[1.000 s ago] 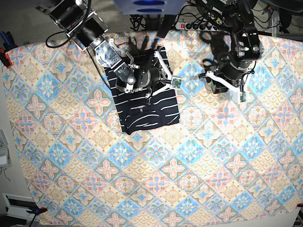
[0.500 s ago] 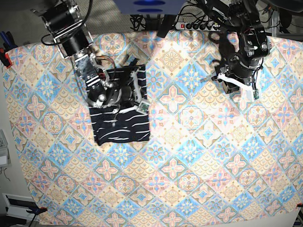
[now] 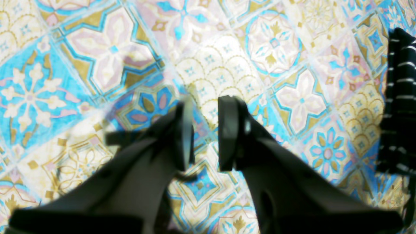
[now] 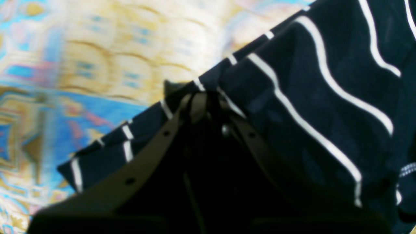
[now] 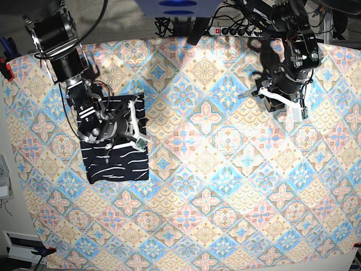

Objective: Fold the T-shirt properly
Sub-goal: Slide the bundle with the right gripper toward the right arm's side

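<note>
The shirt (image 5: 115, 155) has slid toward nine o'clock, right gripper (image 4: 208, 97) pinched onto its edge; left gripper (image 3: 203, 133) empty, jaws slightly apart.

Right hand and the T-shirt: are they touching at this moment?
Touching. The right wrist view shows the right hand shut on a pinched fold at the edge of the T-shirt, with striped cloth gathered between its tips.

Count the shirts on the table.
1. The folded shirt lies near the table's left edge in the base view, under the right claw, which pinches its edge.
</note>
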Robot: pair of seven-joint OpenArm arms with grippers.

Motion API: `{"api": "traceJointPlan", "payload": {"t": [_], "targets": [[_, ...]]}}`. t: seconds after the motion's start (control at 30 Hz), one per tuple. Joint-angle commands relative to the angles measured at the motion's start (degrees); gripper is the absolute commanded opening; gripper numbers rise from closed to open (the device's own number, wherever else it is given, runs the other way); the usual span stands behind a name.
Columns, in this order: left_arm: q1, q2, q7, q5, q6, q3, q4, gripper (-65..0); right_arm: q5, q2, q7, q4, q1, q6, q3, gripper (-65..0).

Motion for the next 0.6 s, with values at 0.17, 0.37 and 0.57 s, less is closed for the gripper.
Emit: {"api": "traceJointPlan", "payload": {"t": [0.17,0.37,0.57], "targets": [[-0.2,-2.1,-1.1,-0.4,-0.3,-0.1,1.2,-51.5,-0.2,1.8,0.4,-1.9,3.4,-0.3,3.1,-59.9],[-0.2,-2.5,-1.1,-0.4,-0.3,-0.1,1.2,-51.5,-0.2,3.7,0.4,-2.0,3.8,-0.3,4.1,-59.9],[-0.2,-2.5,-1.1,-0.4,-0.3,0.1,1.2,-51.5,-0.1,3.9,-2.6,3.6,2.0,-0.3,6.8,-59.9]]}}
